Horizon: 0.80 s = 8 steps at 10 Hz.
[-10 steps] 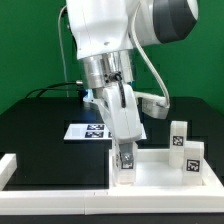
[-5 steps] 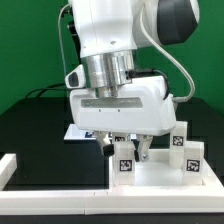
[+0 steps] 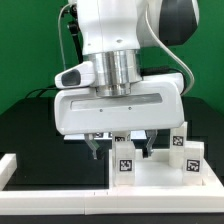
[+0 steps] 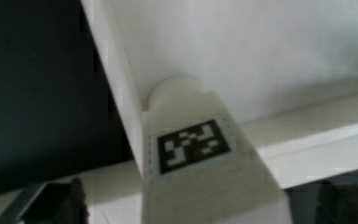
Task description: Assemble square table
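The square table top point(image 3: 160, 178) lies at the exterior view's right, white with a raised rim. One short white leg point(image 3: 125, 164) with a black-white tag stands upright at its near left corner. My gripper point(image 3: 122, 151) hangs just above that leg, open, its dark fingers point(image 3: 95, 149) well apart on either side and not touching it. Two more tagged legs point(image 3: 178, 135) point(image 3: 192, 158) stand on the far right of the top. In the wrist view the leg point(image 4: 202, 150) rises between the spread fingers point(image 4: 43, 205) of my gripper point(image 4: 194, 212), with the top point(image 4: 247, 60) beyond it.
A long white border rail point(image 3: 50, 198) runs along the table's front edge, with a white block point(image 3: 8, 168) at its left end. The marker board point(image 3: 78, 131) lies behind my hand, mostly hidden. The black table point(image 3: 40, 140) stretches to the left.
My gripper has let go of the leg and opened wide. The hand has turned about its upright axis. The leg stays upright at the corner.
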Motion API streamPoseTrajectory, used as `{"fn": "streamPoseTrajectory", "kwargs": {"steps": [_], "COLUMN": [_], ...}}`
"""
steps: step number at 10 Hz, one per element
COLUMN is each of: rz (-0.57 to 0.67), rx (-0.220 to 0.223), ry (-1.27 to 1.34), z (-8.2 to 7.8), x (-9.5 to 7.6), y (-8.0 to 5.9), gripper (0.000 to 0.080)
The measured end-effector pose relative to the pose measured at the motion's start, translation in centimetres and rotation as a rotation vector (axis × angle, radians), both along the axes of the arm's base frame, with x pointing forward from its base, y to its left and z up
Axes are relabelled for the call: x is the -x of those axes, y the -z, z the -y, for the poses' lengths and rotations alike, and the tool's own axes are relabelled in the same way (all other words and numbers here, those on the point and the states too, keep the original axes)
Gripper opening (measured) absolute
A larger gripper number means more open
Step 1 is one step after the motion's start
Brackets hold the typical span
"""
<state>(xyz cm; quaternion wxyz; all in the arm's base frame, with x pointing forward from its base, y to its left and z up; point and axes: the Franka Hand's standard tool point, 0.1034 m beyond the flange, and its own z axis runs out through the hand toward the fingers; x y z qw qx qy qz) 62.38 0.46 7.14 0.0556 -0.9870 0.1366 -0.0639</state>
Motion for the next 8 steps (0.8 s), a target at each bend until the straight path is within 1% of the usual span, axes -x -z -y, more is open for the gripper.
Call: {"fn": "streamPoseTrajectory", "kwargs": {"steps": [1,3,6,7,8], "rz": [0.0,-0.01,-0.031,-0.04,-0.064], "rx": [0.0,-0.016,-0.046,-0.066,-0.099], "ry": [0.002,0.108,0.33,0.432,0.602], "z": [0.01,-0.06,0.13,0.25,0.63], "x": [0.0,0.0,0.04,0.04,0.1], "y": [0.0,0.0,0.03,0.01,-0.03], "gripper": [0.0622,0.0286,0.0289,0.0289,0.0289]}}
